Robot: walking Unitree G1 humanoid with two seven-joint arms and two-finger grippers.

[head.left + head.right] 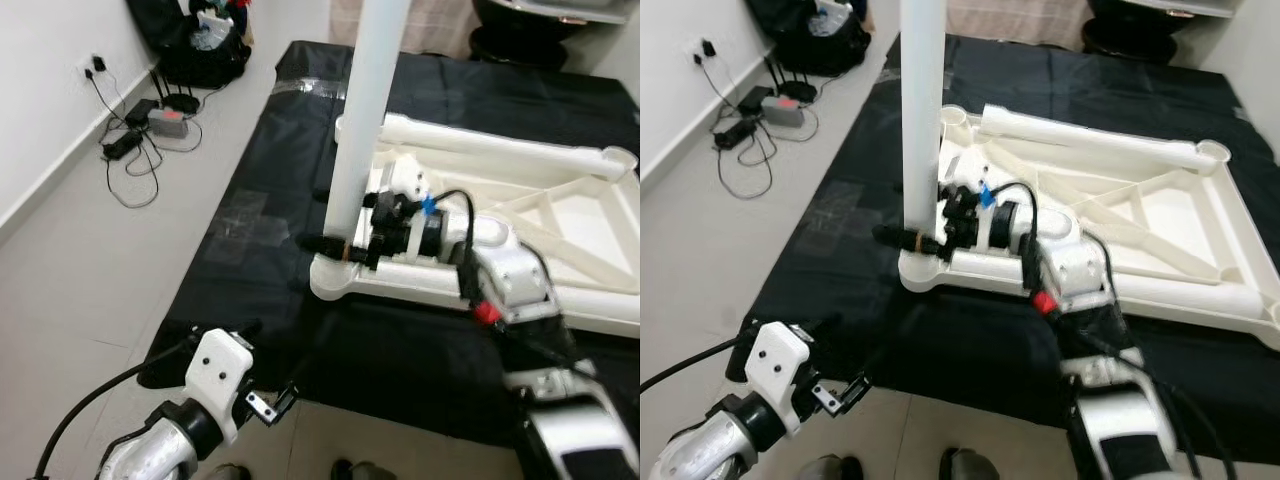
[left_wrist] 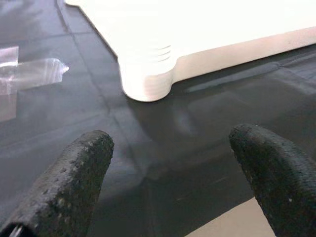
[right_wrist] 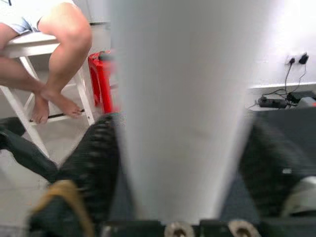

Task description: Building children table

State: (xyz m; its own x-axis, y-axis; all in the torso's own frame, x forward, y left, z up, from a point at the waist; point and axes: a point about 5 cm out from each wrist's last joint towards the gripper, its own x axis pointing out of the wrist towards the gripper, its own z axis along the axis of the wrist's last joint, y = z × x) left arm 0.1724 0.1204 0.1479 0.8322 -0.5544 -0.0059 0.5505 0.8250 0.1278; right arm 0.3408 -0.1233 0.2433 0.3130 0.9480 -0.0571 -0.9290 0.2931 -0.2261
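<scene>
The white children's table (image 1: 590,228) lies upside down on a black mat (image 1: 262,170). One white leg (image 1: 365,100) stands upright in its near left corner socket (image 1: 335,282). My right gripper (image 1: 338,246) is shut on this leg just above the socket; in the right wrist view the leg (image 3: 187,98) sits between both black fingers (image 3: 96,158). My left gripper (image 2: 168,182) is open and empty, low over the mat's near edge, facing the table corner (image 2: 145,81) from a short way off.
Cables, a power strip and a router (image 1: 165,120) lie by the left wall, with a black bag (image 1: 200,45) beyond. Clear tape patches (image 1: 240,215) mark the mat. A person sits on a white stool (image 3: 29,47), a red object (image 3: 101,79) beside them.
</scene>
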